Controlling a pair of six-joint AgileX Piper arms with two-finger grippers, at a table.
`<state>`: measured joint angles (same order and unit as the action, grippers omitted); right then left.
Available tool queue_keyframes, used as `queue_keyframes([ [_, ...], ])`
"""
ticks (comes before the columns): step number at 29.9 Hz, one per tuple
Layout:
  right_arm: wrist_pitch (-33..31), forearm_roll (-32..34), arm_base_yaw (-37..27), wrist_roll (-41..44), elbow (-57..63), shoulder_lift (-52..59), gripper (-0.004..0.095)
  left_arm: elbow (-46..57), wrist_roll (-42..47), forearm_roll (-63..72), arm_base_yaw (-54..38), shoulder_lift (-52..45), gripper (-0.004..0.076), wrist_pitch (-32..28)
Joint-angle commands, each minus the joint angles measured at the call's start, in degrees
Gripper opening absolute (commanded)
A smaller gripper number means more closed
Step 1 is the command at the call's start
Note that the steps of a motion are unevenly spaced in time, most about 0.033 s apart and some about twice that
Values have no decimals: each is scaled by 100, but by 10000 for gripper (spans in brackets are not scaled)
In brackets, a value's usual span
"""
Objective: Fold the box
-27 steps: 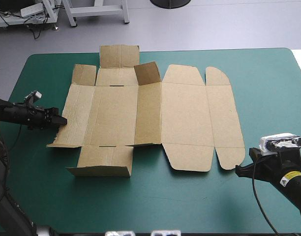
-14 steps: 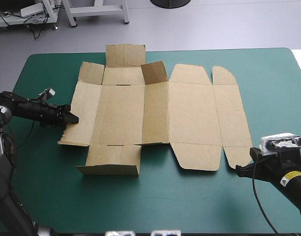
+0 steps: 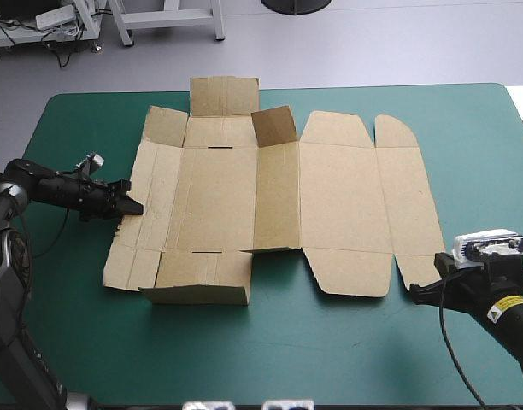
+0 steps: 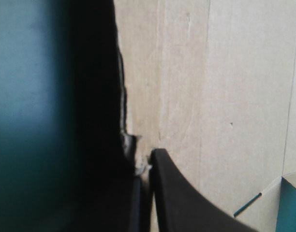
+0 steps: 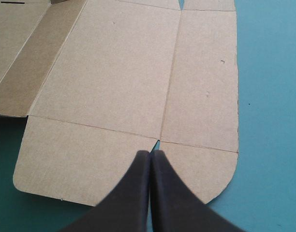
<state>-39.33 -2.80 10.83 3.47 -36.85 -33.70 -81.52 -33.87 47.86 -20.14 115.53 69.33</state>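
The brown box (image 3: 330,205) lies spread as a cut sheet across the middle of the teal-green table. A small flap (image 3: 274,126) stands up near its far side, and the front left flap (image 3: 202,289) is raised a little. My left gripper (image 3: 135,207) is at the sheet's left edge, shut on the box. In the left wrist view its black fingers (image 4: 149,159) pinch the board's edge (image 4: 225,96). My right gripper (image 3: 418,293) sits shut at the box's front right corner. Its tip (image 5: 151,153) points at the slit between two rounded flaps (image 5: 119,72).
Bare teal-green cover (image 3: 270,359) runs along the table's front edge and to the right of the box (image 3: 484,162). The box's far flap (image 3: 224,94) reaches the table's far edge.
The left gripper has moved right, taking the whole box with it. The box's left panel now lies flatter. The right gripper has hardly moved.
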Motion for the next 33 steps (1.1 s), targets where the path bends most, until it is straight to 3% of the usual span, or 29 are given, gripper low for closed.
queue_keyframes([
  [1, 415, 24, -39, 0, -203, -45, -14, -249, -114, 27, 79, -690, 6, 503],
  [15, 415, 24, -39, -241, -203, -45, -14, -719, -126, -393, 295, -2457, 6, 469],
  [24, 415, 24, -39, -466, -203, -45, -14, -1178, -207, -1869, 1996, -3115, 6, 469],
  [33, 415, -31, -39, -501, -203, -45, -14, -2179, -243, -3126, 3714, -3110, -4, 296],
])
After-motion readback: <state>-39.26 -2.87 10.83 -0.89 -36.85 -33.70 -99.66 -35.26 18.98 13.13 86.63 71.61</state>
